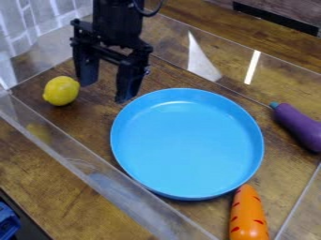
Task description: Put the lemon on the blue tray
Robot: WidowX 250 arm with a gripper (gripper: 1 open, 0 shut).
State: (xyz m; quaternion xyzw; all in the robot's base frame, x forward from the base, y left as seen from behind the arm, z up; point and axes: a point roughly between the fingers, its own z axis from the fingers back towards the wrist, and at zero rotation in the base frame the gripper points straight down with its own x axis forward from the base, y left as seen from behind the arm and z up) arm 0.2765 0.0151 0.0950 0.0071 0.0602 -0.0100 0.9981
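Note:
The lemon (60,90) is small, yellow and roundish, lying on the wooden table at the left. The blue tray (138,150) is a large round plate with a shallow rim in the middle of the view, with nothing on it. My black gripper (105,86) points down with its two fingers spread apart, open and empty. It hangs just right of the lemon and above the tray's upper-left rim, with a small gap to the lemon. Whether its tips touch the table I cannot tell.
A purple eggplant (301,126) lies at the right edge. An orange carrot (247,215) sits at the tray's lower right. Clear plastic walls (75,164) fence the work area at the front and left.

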